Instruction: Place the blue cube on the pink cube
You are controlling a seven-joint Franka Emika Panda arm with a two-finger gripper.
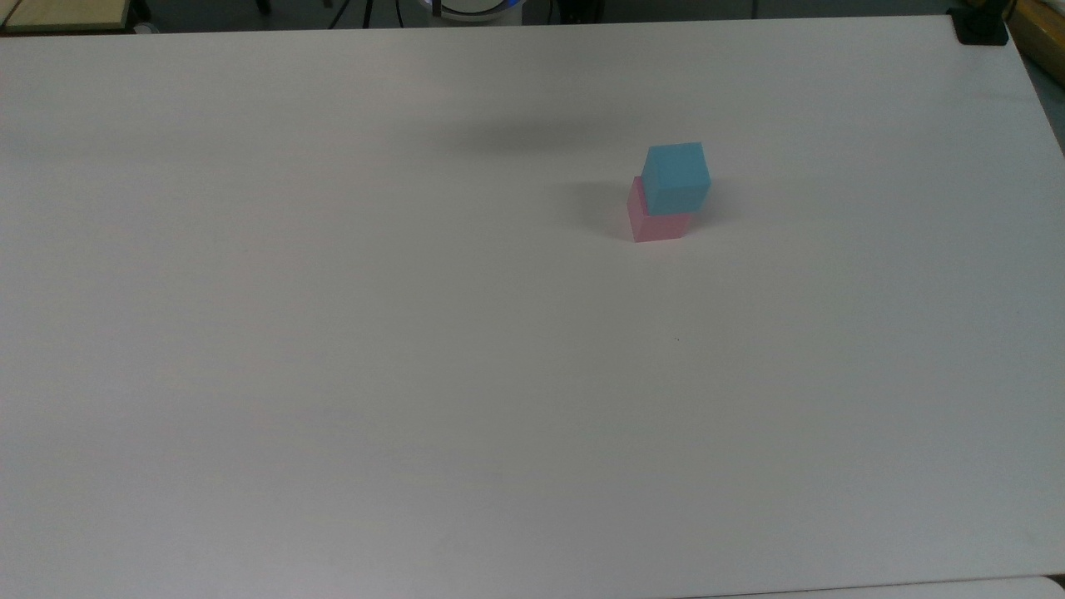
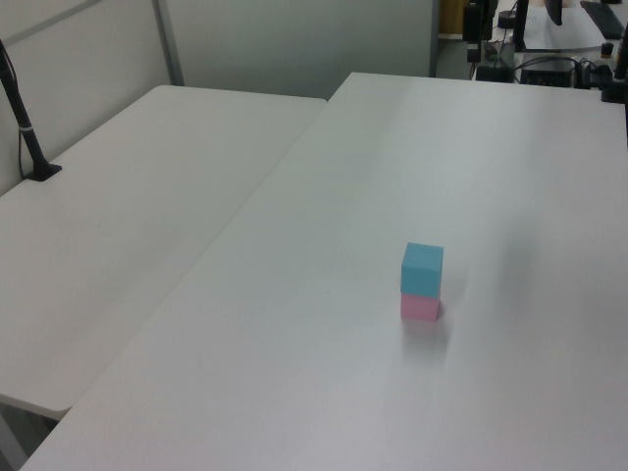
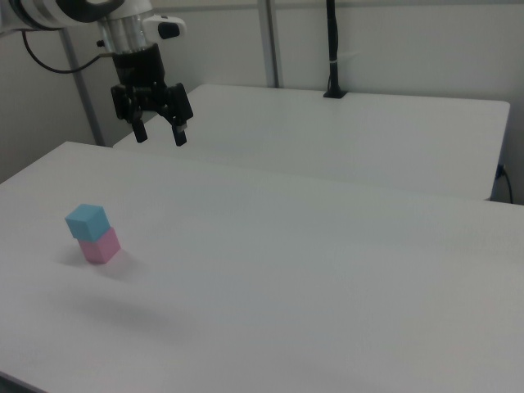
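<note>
The blue cube (image 1: 676,176) rests on top of the pink cube (image 1: 656,220), slightly offset, on the white table (image 1: 416,333). The same stack stands in the left view, blue cube (image 2: 422,269) over pink cube (image 2: 420,307), and in the right view, blue cube (image 3: 87,221) over pink cube (image 3: 100,245). In the right view my gripper (image 3: 160,135) hangs open and empty high above the table, up and to the right view's right of the stack, well apart from it.
A second white table (image 2: 128,226) adjoins on the left view's left. A black pole (image 3: 332,49) stands on a clamp at the far table. A black clamp (image 1: 980,29) sits at the top view's upper right corner. Cables and gear (image 2: 549,39) lie beyond the table's far end.
</note>
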